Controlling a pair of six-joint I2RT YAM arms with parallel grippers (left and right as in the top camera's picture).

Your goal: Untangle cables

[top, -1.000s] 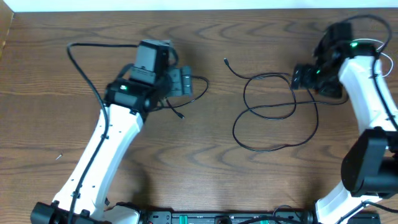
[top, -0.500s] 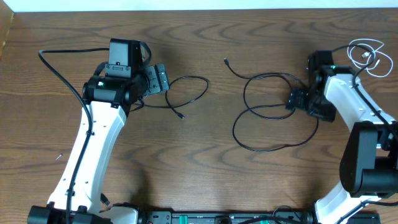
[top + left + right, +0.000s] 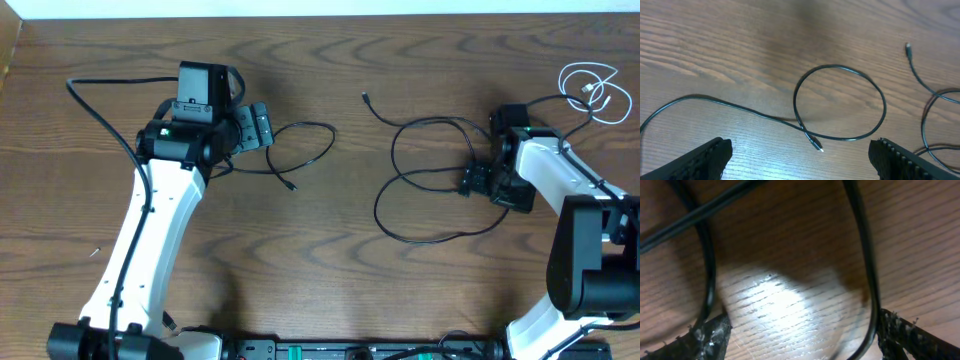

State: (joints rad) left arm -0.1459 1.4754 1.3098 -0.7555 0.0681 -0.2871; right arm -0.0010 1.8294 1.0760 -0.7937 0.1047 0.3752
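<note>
my right gripper (image 3: pixel 800 335) straddles strands of the thin black cable (image 3: pixel 866 265), jaws wide, not clamped. my left gripper (image 3: pixel 800 152) hangs open, empty.

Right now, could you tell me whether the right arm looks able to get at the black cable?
Probably yes. The right hand is low over the table with its fingers apart, and a strand of the black cable runs just inside one finger; nothing sits in the way.
</note>
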